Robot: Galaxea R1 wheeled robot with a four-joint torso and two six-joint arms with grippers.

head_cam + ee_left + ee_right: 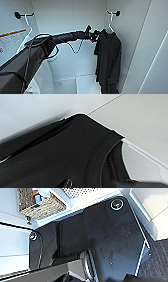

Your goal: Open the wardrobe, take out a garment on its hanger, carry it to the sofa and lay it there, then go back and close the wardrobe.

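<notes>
Nearest the viewer, the robot's left arm [37, 47] rises from the lower left of the head view, its dark sleeve and a loose loop of cable [75, 50] running up and across into the open wardrobe [75, 22]. The reach is long and nearly level, which I judge is what it takes to bring the wrist to shoulder height of the hanging item.

At the end of that arm, the left gripper [94, 35] sits at the collar and shoulder of the garment [108, 60], a black T-shirt. The left wrist view confirms the closeness: black fabric, the neckline seam and a white hanger arm [140, 151] lie right before it. Whether the fingers are spread, pressed together or pinching the cloth cannot be told from either view (the tips are lost against the dark material).

Further in, the garment hangs full length on the hanger [110, 25], whose hook rests over a black wall peg [116, 12] on the right side of the white interior. It is not yet lifted off.

On the far left side, a second white hanger [27, 27] hangs from a matching peg [17, 15]; it looks empty, its lower part hidden by the arm.

The right wrist view takes in the robot's own dark plate and, beyond it, a woven basket [41, 204] with small items; the state of the right fingers cannot be told.
</notes>
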